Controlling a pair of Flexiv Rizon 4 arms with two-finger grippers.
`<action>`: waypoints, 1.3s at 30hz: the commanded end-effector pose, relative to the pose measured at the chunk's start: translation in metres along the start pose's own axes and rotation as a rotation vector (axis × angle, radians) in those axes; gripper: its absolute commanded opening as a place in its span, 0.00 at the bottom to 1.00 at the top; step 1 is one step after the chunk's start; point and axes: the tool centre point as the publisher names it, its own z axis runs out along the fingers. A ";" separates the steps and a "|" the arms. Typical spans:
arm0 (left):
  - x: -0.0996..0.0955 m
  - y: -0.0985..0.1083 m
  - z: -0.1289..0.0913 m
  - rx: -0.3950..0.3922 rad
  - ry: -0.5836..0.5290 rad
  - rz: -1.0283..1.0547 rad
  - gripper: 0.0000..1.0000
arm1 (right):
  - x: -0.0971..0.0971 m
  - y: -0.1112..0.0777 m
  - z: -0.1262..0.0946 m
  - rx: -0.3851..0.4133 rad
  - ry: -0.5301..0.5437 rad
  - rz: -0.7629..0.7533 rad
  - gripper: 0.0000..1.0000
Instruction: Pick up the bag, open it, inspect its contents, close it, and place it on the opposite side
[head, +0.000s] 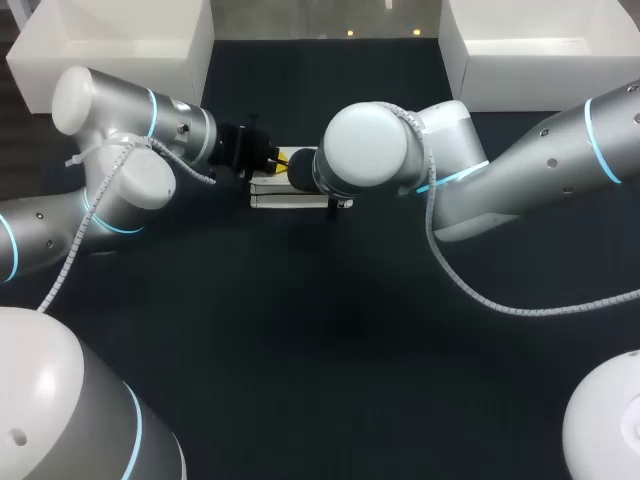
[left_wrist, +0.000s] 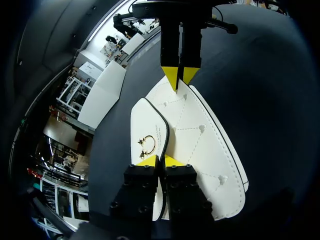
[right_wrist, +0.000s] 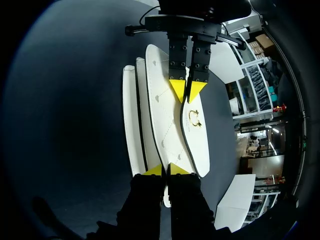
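A white quilted bag (head: 290, 196) is seen on the dark table (head: 320, 350), at about 12 o'clock from the table's centre in the head view. It is laid lengthwise between the two arms. The left arm is seen entering from 9 o'clock and the right arm from 3 o'clock, so the bag is met at both ends. Much of its 3 o'clock end is hidden under the right wrist.

The left gripper (left_wrist: 160, 161) is shown with its yellow tips pressed almost together, and the near end of the bag's black-edged flap (left_wrist: 150, 122) is pinched between them. A gold ring clasp (left_wrist: 147, 145) is carried on that flap, just ahead of the left fingers. The right gripper (right_wrist: 165, 170) is likewise nearly closed, and the opposite end of the bag is nipped between its tips. In each wrist view the other arm's gripper is seen facing across the bag, with its tips together on the far edge. Whether the flap is raised off the quilted body cannot be told.
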 end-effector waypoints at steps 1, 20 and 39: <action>0.000 0.003 0.006 0.032 -0.011 0.005 0.00 | 0.001 0.000 0.001 0.001 -0.004 0.001 0.00; -0.003 0.012 -0.001 0.081 -0.018 0.021 0.00 | 0.001 0.000 0.001 0.001 -0.004 0.001 0.00; -0.007 0.001 0.008 0.135 -0.013 0.072 0.00 | 0.001 0.000 0.001 0.001 -0.004 0.001 0.00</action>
